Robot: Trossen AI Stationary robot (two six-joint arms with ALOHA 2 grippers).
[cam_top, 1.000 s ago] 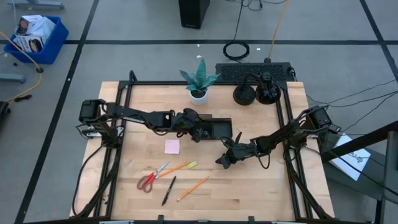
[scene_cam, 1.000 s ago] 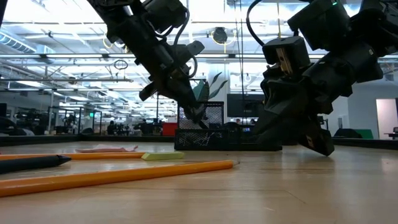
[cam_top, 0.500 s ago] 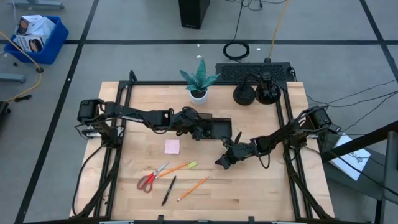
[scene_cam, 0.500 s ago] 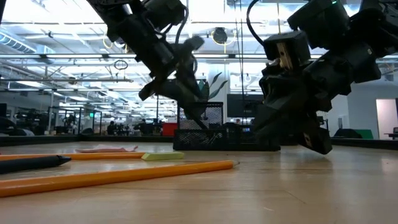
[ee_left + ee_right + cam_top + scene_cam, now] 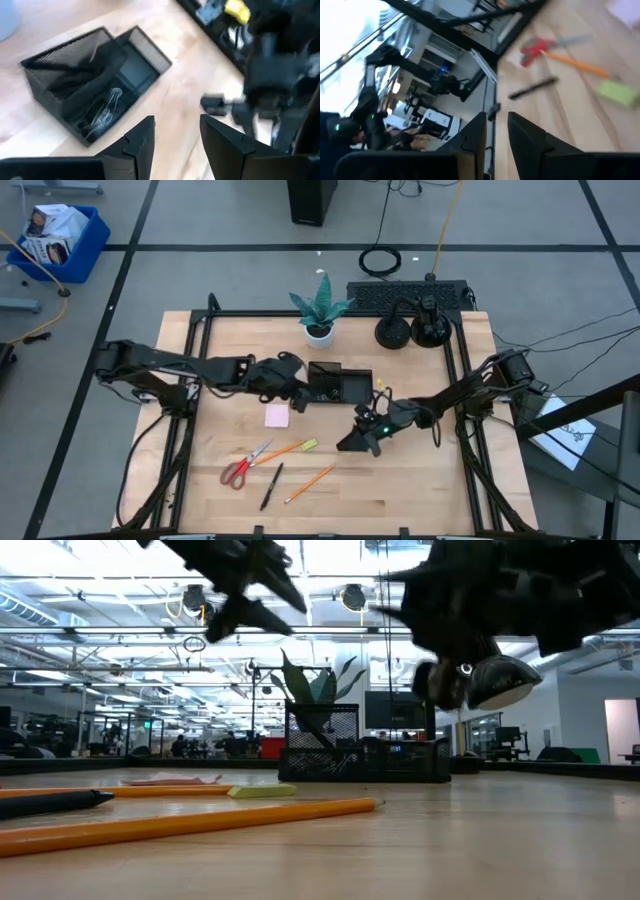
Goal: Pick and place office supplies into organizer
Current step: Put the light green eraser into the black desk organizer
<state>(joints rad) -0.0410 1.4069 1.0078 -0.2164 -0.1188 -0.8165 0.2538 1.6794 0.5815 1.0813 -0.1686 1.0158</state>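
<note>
**Both arms lift away from the tray**

Pulled back since a second ago, the left gripper [image 5: 298, 392] now hangs at nine o'clock of the organizer [image 5: 340, 386], fingers parted and empty. Right gripper [image 5: 352, 442] has risen at five o'clock of it, fingers a narrow gap apart, holding nothing. Clear clips [image 5: 102, 116] lie in the black mesh tray. Scissors [image 5: 243, 464], pens [image 5: 271, 485], pencils [image 5: 309, 482], small yellow-green block and pink pad [image 5: 277, 416] lie on the table [image 5: 420, 490].

Both arms are showing as dark, slender, jointed links with black cables trailing along them. The left gripper [image 5: 175, 137] is presenting two matte black, wedge-shaped fingers [image 5: 142, 137]. The right gripper [image 5: 496, 135] is showing similar black fingers, and a small green light is glowing on its wrist.
</note>
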